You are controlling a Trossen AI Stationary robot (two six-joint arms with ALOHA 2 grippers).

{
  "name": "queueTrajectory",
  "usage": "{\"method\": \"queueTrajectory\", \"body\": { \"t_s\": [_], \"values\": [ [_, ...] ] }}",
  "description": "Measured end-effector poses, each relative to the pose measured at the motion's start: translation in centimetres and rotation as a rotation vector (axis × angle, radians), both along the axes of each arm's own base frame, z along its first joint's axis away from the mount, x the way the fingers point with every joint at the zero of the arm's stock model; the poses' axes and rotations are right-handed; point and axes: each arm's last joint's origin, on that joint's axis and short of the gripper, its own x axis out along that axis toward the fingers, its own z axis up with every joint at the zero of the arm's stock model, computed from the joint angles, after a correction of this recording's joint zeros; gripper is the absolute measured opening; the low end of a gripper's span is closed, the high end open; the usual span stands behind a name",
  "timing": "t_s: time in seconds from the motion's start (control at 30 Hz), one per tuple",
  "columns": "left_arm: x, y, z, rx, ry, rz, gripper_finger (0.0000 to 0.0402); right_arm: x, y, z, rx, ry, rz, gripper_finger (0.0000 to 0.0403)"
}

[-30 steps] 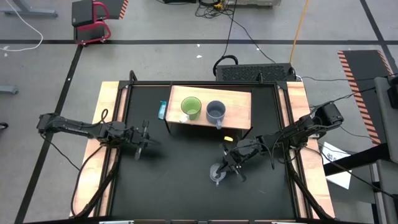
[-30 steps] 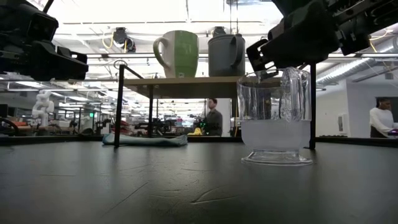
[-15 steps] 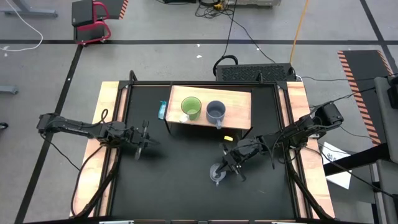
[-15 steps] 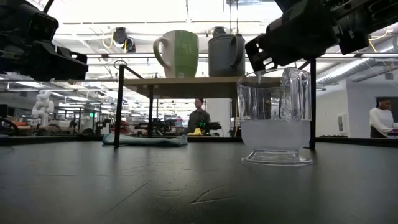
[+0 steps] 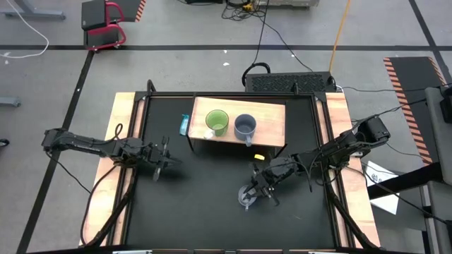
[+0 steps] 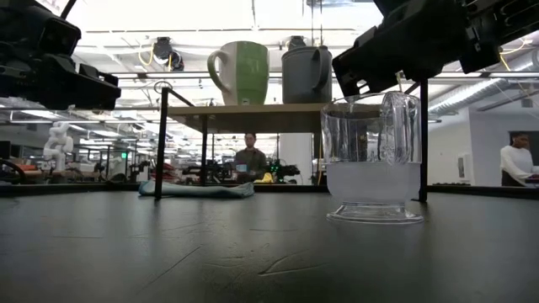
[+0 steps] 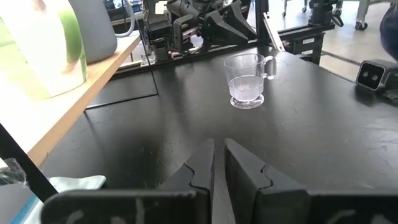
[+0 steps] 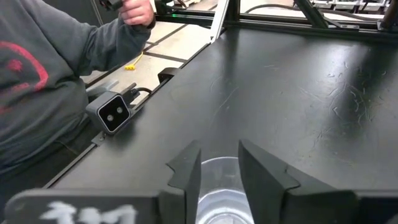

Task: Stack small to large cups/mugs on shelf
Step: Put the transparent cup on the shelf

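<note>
Hovering right gripper (image 8: 219,171), jaws parted, straddling rim of small clear glass cup (image 6: 372,157) standing on black tabletop (image 5: 205,204), short of tan wooden shelf (image 5: 272,116); left gripper (image 7: 217,163) idling, fingers almost closed, empty.

Lime-green ceramic mug (image 5: 217,123) with white side and handle; grey-blue mug (image 5: 245,126); clear glass cup (image 6: 371,157), frosty lower half. Light tan wooden shelf board (image 5: 272,113), dark legs. Black tabletop (image 5: 205,204). Teal cloth (image 6: 195,189). Person's grey sleeve (image 8: 37,87), red marking.

glass cup (image 8: 219,193) cut off, person's (image 8: 43,93) head cropped
</note>
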Motion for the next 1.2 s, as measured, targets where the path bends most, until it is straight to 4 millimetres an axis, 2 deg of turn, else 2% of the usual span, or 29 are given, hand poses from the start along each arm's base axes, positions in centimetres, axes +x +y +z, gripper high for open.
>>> {"method": "queueTrajectory", "body": {
  "t_s": [0.2,0.53,0.73,0.9,1.2],
  "values": [
    [0.0,0.0,0.0,-0.010,0.001,0.002,0.0042,0.0,0.0,0.0,0.000,0.000,0.000,0.0116],
    [0.0,0.0,0.0,-0.010,0.001,0.002,0.0042,0.0,0.0,-0.1,-0.016,0.007,0.005,0.0116],
    [0.0,0.0,0.0,-0.010,0.001,0.002,0.0042,-0.1,-0.8,-0.3,-0.028,0.049,-0.022,0.0116],
    [0.0,0.0,0.0,-0.010,0.001,0.002,0.0042,0.1,-1.5,0.9,-0.058,0.127,-0.041,0.0116],
    [0.0,0.0,0.0,-0.012,0.001,0.003,0.0042,0.8,-1.3,2.2,-0.109,0.211,-0.025,0.0116]
  ]
}}
